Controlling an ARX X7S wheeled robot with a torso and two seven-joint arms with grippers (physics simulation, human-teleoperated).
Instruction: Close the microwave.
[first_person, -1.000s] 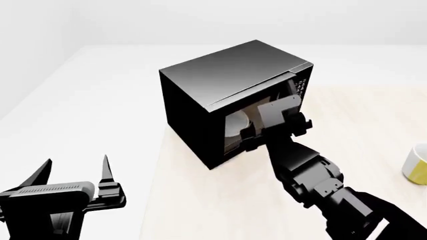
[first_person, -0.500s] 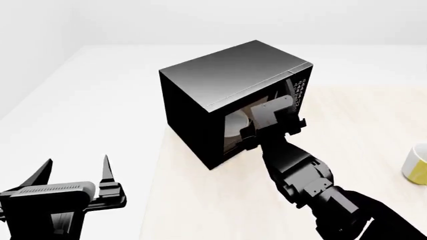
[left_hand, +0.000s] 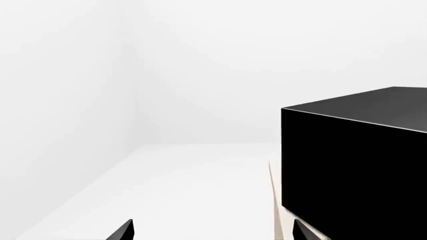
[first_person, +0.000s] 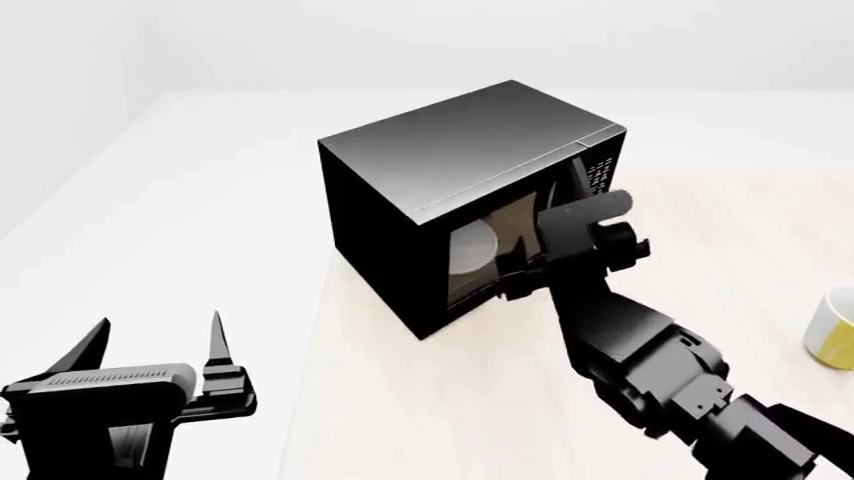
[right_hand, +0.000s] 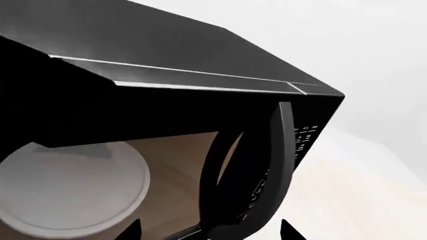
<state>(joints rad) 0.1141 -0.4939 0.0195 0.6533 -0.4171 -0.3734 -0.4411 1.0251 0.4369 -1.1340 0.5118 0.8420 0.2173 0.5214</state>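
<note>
The microwave (first_person: 441, 165), a big glossy black box, stands at the back left of the table with its windowed door swung almost against the body. In the right wrist view the white turntable plate (right_hand: 67, 185) shows behind the window, beside the curved black handle (right_hand: 277, 150) and the keypad (right_hand: 303, 137). My right gripper (first_person: 554, 235) sits right at the door front, open, and the handle's lower end lies between its fingertips (right_hand: 133, 229). My left gripper (first_person: 160, 345) hangs open and empty at the near left, well away from the microwave's bare black side (left_hand: 353, 165).
A yellow and white mug (first_person: 834, 325) stands at the table's right edge. The light wooden tabletop (first_person: 400, 400) ends at a straight left edge, with white floor beyond. My right forearm (first_person: 654, 370) stretches across the near right.
My right gripper has shifted right along the door front toward the keypad side, and the door has swung closer to the body. The left arm has barely moved.
</note>
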